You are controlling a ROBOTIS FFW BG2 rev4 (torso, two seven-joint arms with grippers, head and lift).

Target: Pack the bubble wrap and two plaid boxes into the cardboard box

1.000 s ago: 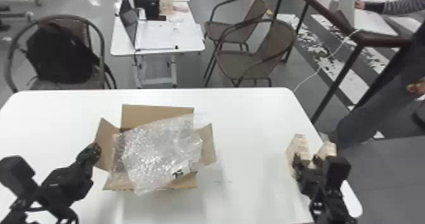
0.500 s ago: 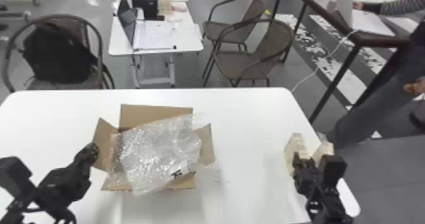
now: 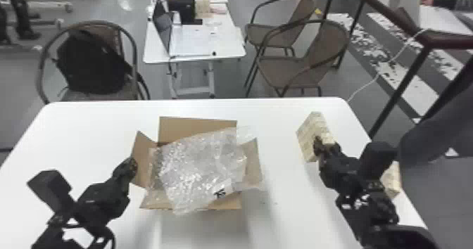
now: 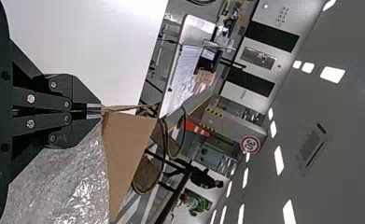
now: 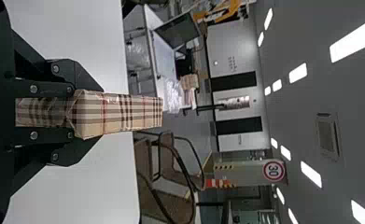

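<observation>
At nine o'clock of the cardboard box, the left claw is pressed together on the upright left flap, by which the box seems to be steadied. The box is stood open on the tabletop, and its other flaps are folded outward toward twelve, three and six o'clock.

The bubble wrap is laid in the mouth of the box; the opening is largely covered by it, and its edges are spilled over the rim toward three and six o'clock. Whether anything is held beneath it cannot be told. It can be judged as placed but not fully tucked in.

Between two and three o'clock of the box, well apart from it, the first plaid box is pinched between the fingers of the right claw and seems to be raised off the tabletop. Farther out, at three o'clock, the second plaid box is partly hidden by the right arm.

The task is judged to be about one third done: both plaid boxes are left to be packed. The first would next have to be carried toward nine o'clock and lowered onto the wrap, by which its way down may be hindered.
</observation>
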